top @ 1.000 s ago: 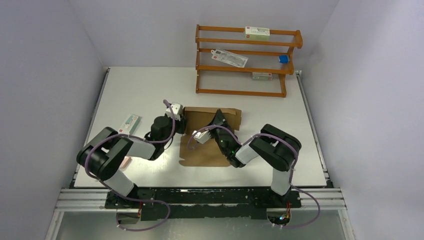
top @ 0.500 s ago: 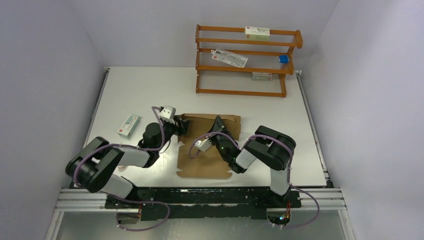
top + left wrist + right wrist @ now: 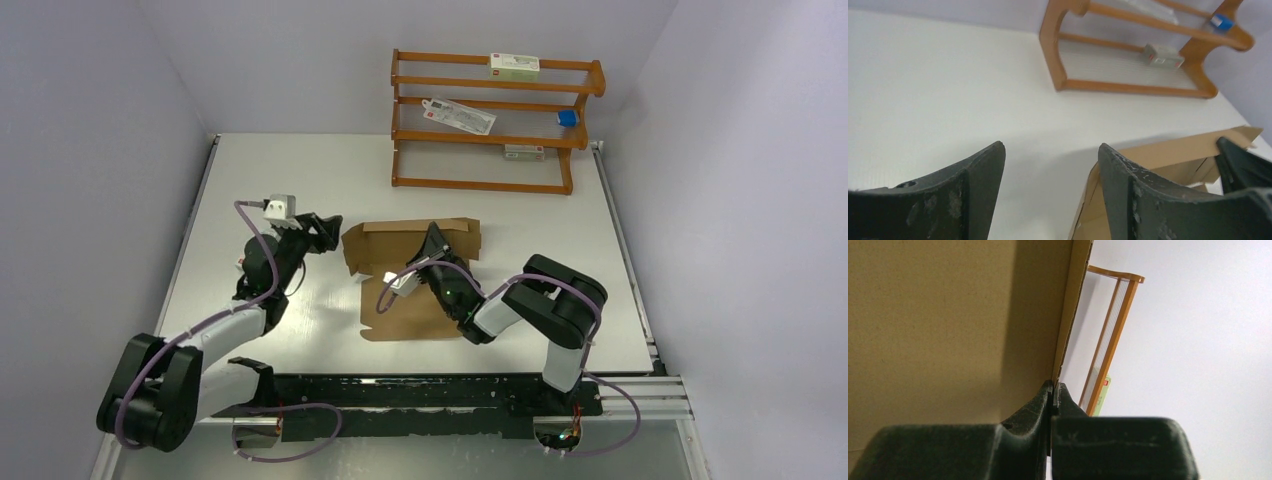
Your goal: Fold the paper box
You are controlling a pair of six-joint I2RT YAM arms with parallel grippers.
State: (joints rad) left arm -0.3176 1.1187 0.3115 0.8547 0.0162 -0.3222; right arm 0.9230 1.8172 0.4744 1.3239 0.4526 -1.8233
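Brown corrugated cardboard, the paper box (image 3: 405,315) lies part-folded at the middle of the white tabletop (image 3: 290,180), with 1 wall standing up at its far side. The right hand (image 3: 437,243) is pressed together on that wall's thin edge, seemingly to hold it upright. The left hand (image 3: 322,228) hovers just left of the box, spread wide and empty, probably free to take another flap.

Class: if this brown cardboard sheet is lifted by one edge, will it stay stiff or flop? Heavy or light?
Probably light: the right pincer holds the paper box by one thin edge. Likely stiff within panels but hinging at creases, as a flap stands while the rest lies flat. Pushed, it may slide on the smooth table.
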